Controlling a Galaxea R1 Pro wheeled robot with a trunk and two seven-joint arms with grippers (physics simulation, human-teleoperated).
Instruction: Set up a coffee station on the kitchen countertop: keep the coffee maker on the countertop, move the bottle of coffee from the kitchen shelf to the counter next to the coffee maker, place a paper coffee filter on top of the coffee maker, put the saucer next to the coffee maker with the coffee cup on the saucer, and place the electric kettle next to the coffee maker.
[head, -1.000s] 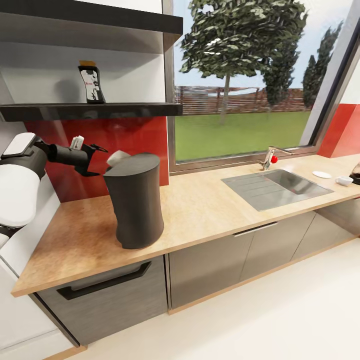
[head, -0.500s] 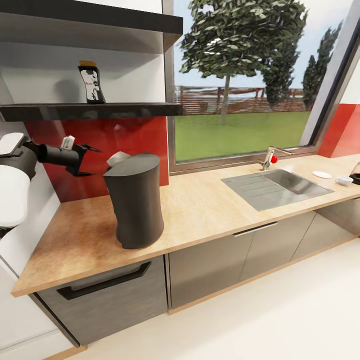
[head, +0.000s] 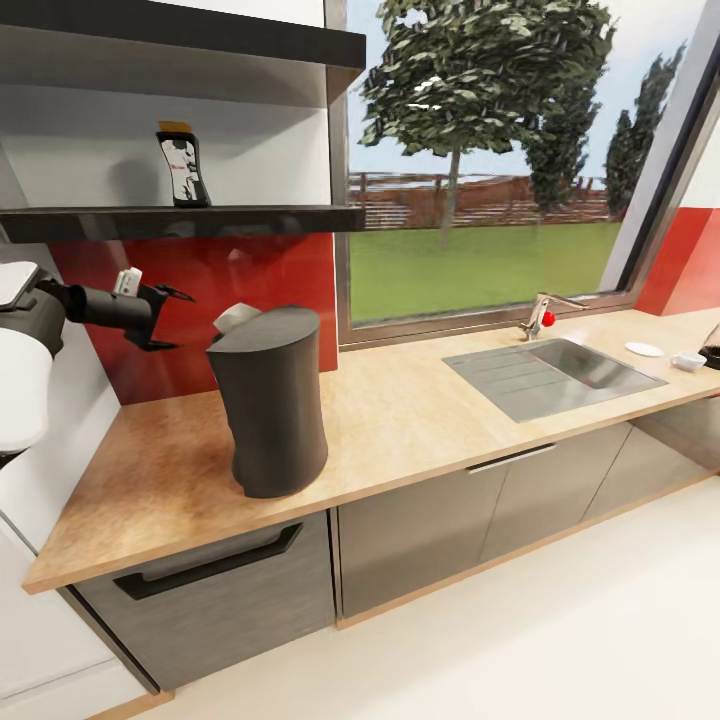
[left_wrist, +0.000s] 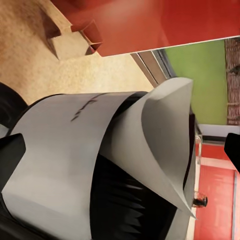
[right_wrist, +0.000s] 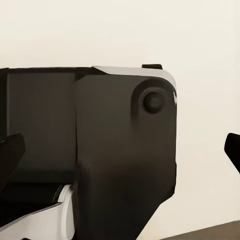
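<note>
Head view: tall dark-grey tapered coffee maker (head: 268, 400) stands upright on the light wood countertop (head: 420, 410), near its left end; a white folded paper coffee filter (head: 236, 318) sits at its top rear edge; left wrist view shows the same filter (left_wrist: 150, 150) as a pale curled sheet over the black opening, so that step looks done (judgement).

Black left gripper (head: 165, 318) hangs in the air beside the maker's top, apart from it, in front of the red backsplash (head: 250, 270); jaws parted, nothing between them; right gripper: fingertips at the frame edges of the right wrist view look spread, empty, facing a dark robot body part; can't confirm more.

Dark bottle of coffee w/ red-white label (head: 182, 168) is upright on the black wall shelf (head: 180, 222), above and behind the left gripper; likely next item.

Handling est.: bottle rigid, smooth, prob. slippery; tall and narrow so tips easily; take it mid-body across the narrow faces, lift straight before pulling clear of the shelf lip.

White saucer (head: 644, 349) and small white coffee cup (head: 688, 361) sit well apart from the maker, past the steel sink (head: 555, 375) at the far right; ceramic-like, light, fragile; cup best pinched at the rim/wall; saucer flat, needs an edge pinch; kettle not identified w/ certainty.
</note>
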